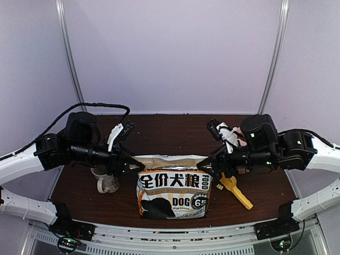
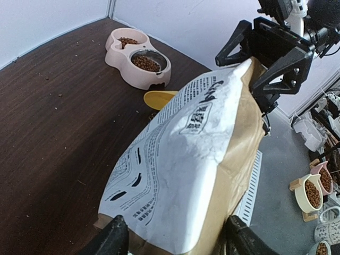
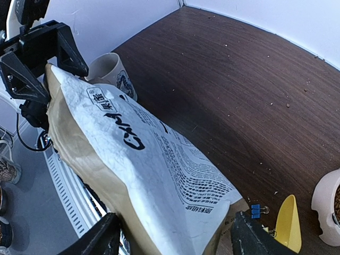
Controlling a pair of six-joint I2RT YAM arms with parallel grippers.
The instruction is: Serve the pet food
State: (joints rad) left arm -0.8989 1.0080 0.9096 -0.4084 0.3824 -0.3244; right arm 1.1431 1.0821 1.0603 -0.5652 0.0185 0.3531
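the left gripper (image 1: 133,164) and right gripper (image 1: 210,166) are each part open around a top corner of the dog food bag (image 1: 172,194), which is standing at the near middle. pet food (image 2: 145,63) is lying in the pink bowl (image 2: 114,56) right of the bag.

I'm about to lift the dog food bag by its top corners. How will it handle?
Probably floppy: the bag is creased paper, folded over at the top between the left gripper and right gripper. Likely heavy for its size, since it bulges full. It may tip or swing if one corner leads.
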